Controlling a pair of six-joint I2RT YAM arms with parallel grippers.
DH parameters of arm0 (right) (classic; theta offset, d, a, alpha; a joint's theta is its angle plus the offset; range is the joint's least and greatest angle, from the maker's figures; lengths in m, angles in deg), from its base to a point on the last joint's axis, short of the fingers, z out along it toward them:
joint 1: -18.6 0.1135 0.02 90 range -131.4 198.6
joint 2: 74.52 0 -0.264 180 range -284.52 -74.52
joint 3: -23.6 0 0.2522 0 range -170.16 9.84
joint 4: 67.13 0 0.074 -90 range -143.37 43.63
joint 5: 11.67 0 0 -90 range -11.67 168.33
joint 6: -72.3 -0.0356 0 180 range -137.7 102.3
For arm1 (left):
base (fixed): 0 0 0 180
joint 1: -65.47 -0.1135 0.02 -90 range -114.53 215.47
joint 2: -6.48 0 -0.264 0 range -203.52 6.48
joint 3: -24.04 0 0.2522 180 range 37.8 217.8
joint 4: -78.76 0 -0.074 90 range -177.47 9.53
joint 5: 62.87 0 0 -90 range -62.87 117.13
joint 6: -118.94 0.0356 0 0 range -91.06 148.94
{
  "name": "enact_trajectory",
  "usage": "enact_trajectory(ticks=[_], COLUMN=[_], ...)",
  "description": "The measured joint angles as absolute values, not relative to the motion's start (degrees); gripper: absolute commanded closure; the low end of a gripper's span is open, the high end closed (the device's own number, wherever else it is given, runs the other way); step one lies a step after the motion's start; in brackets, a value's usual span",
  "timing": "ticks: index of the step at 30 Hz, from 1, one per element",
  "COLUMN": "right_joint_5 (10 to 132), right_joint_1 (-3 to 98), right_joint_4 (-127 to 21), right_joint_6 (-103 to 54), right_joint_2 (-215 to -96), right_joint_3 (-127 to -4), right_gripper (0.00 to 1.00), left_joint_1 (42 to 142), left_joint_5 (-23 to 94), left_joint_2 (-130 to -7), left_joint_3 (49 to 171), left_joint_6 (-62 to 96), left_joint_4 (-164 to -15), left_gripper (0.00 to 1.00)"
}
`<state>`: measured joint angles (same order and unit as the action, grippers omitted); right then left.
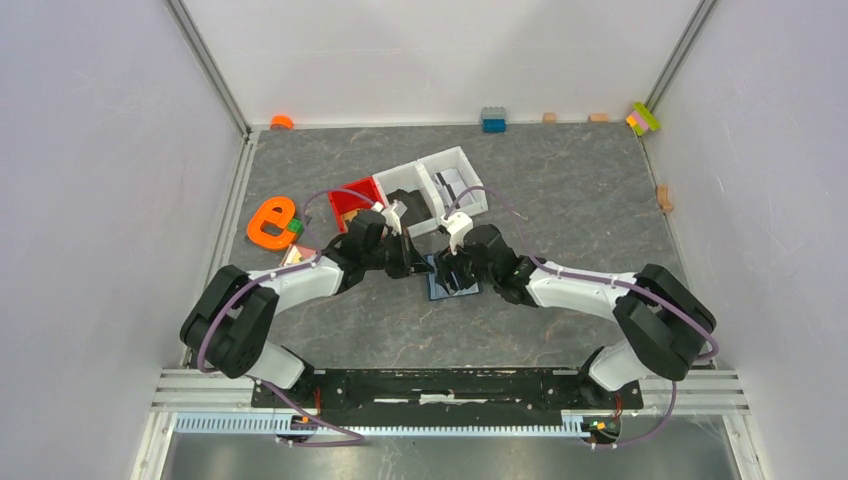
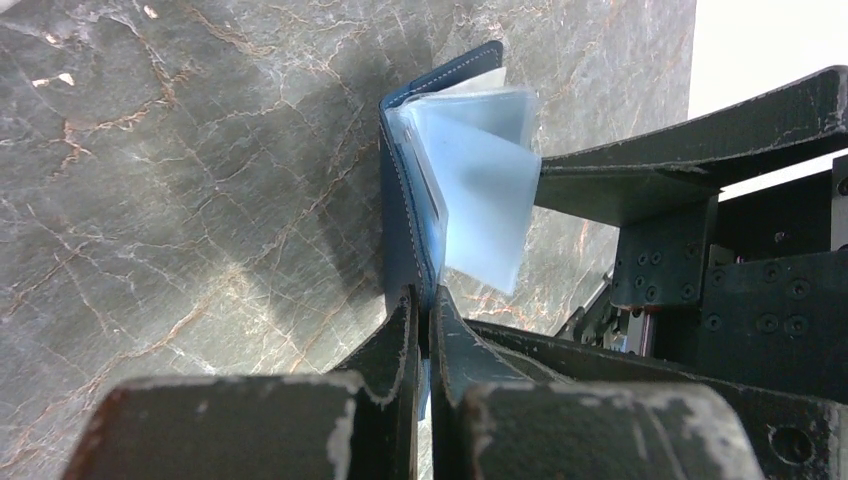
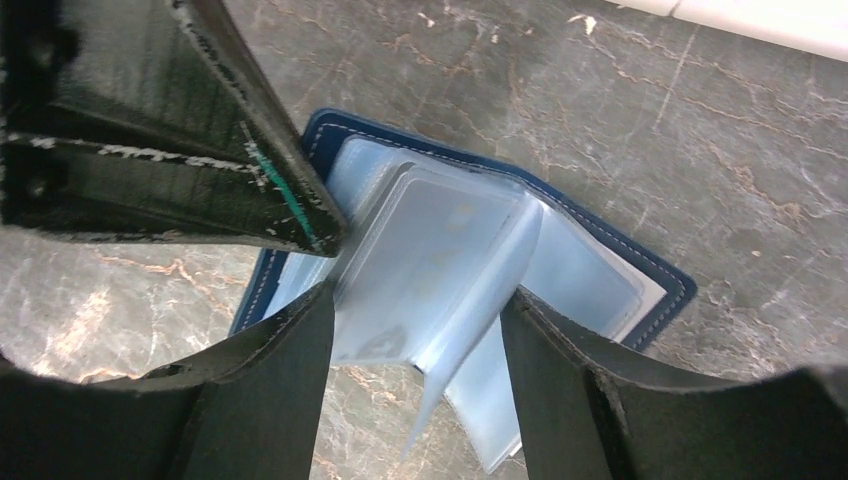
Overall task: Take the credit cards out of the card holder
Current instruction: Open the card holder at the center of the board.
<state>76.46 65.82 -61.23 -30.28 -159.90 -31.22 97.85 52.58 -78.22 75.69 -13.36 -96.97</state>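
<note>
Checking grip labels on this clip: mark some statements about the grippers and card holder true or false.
1. The left gripper is shut on the cover of the small navy-blue folding card holder. True.
2. The holder is folded closed. False: it lies open, clear plastic sleeves fanned out.
3. The right gripper has its jaws apart, sleeves between them. True.
4. The holder sits in a white bin. False: it is on the grey marbled tabletop.
</note>
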Motion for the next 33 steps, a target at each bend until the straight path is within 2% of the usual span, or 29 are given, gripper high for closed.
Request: enact_trajectory(ticks=[9, 10, 12, 14, 21, 25, 26, 30, 33], right_joint_5=[80.98, 80.85, 80.96, 81.55, 85.05, 85.51, 85.46, 85.2, 85.2], right_joint_1=[66.15, 66.15, 66.13, 66.09, 66.04, 65.96, 65.96, 65.96, 65.96], right_joint_4=[-57.8, -57.91, -58.0, -57.95, -57.01, -56.99, -57.06, -57.41, -57.47], right_joint_6=[-30.21, -30.24, -30.19, -30.15, -29.36, -29.34, -29.34, -29.12, -28.84], right_joint_2=[-161.19, -161.15, -160.91, -160.47, -157.85, -155.88, -155.27, -153.04, -152.34], right_joint_3=[-33.84, -33.82, -33.68, -33.38, -32.2, -31.43, -31.19, -29.9, -29.49], right_gripper=[0.39, 0.37, 0.22, 0.12, 0.1, 0.04, 0.06, 0.3, 0.41], left_joint_1=[97.85, 97.85, 97.85, 97.87, 97.85, 97.87, 97.87, 97.85, 97.87], left_joint_5=[51.14, 51.05, 50.94, 50.88, 50.64, 50.51, 50.4, 49.96, 49.76], left_joint_2=[-78.33, -78.4, -78.75, -79.42, -81.02, -81.04, -81.02, -81.09, -81.15], left_joint_3=[76.09, 76.28, 76.94, 77.79, 79.1, 79.1, 79.1, 79.17, 79.45], left_joint_6=[-13.34, -13.32, -13.23, -12.97, -12.64, -12.33, -12.22, -11.9, -11.72], left_joint_4=[-96.47, -96.27, -95.68, -94.83, -93.15, -93.06, -92.99, -92.42, -91.79], left_gripper=[0.98, 0.98, 0.98, 0.98, 0.98, 0.98, 0.98, 0.98, 0.98])
